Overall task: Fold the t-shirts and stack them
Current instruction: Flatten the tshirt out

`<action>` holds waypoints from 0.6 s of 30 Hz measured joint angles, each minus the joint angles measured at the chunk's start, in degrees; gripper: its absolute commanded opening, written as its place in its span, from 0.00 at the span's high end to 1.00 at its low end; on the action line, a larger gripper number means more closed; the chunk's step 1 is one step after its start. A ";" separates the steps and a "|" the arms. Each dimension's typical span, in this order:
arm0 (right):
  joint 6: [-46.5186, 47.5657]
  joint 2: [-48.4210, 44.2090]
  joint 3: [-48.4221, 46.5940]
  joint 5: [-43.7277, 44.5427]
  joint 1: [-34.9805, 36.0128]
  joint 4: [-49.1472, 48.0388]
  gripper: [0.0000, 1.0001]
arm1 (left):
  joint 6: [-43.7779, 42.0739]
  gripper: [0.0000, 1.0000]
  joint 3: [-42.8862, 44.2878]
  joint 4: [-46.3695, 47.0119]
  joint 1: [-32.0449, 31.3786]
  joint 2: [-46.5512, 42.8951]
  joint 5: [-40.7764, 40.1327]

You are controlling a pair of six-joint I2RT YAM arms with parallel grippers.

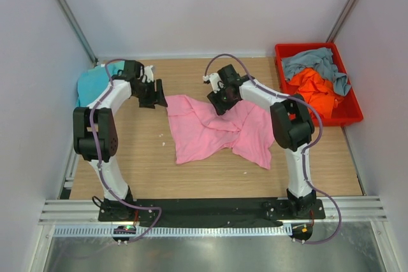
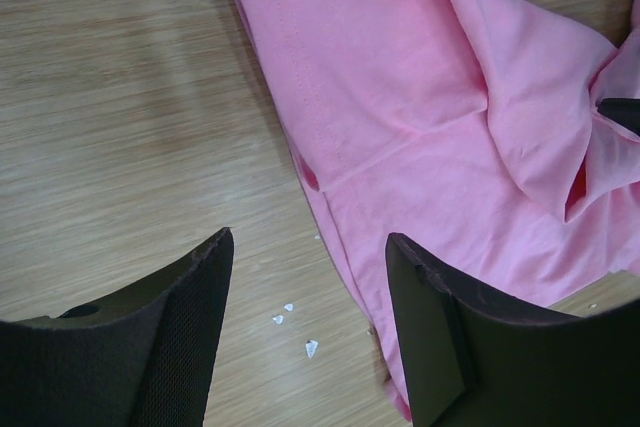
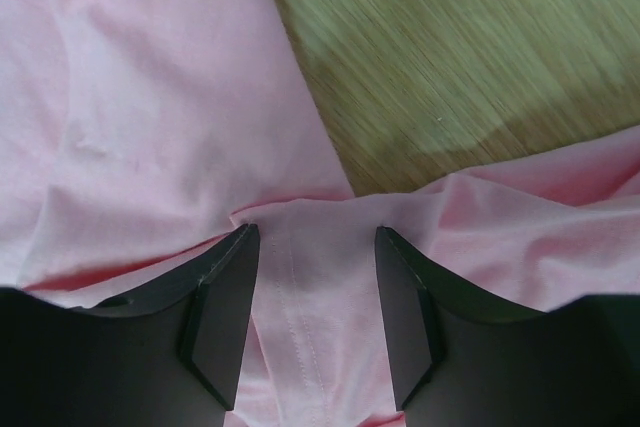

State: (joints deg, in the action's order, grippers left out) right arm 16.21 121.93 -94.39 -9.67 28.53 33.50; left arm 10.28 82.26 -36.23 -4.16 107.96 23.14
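We record the pink shirt lying crumpled at mid-table, with both grippers at its far edge.

The left gripper hangs with jaws wide apart over bare table, just beside the shirt's left hem and holding nothing. The right gripper is low over the cloth, its jaws parted on either side of a raised, stitched fold. We cannot tell whether its fingers touch the fold. The teal shirt sits at the far left corner. The orange shirt and grey-blue shirt are heaped in the red bin.
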 measured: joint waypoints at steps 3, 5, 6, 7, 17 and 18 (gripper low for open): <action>-0.04 0.87 -0.04 0.74 -0.04 0.15 0.46 | 0.04 0.36 0.00 0.00 0.31 0.00 0.15; -0.04 1.14 -0.13 0.96 -0.02 0.35 0.47 | 0.07 0.37 0.00 0.00 0.52 0.00 0.31; -0.04 1.14 -0.13 1.01 0.02 0.42 0.47 | 0.09 0.37 -0.02 0.02 0.61 0.00 0.44; -0.04 1.14 -0.20 0.98 0.02 0.50 0.47 | 0.09 0.37 -0.02 0.02 0.68 0.00 0.48; 0.00 1.09 -0.33 0.52 2.08 0.83 0.46 | 0.46 0.37 -0.11 0.04 0.96 0.00 1.01; 0.00 1.09 -0.33 0.52 2.36 0.85 0.46 | 0.50 0.37 -0.11 0.04 0.98 0.00 1.07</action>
State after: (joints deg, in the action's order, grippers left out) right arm 16.21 123.02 -94.72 -9.15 30.89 34.35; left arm 10.79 82.15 -36.18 -3.18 107.96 24.21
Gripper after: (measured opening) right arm 0.541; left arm 0.634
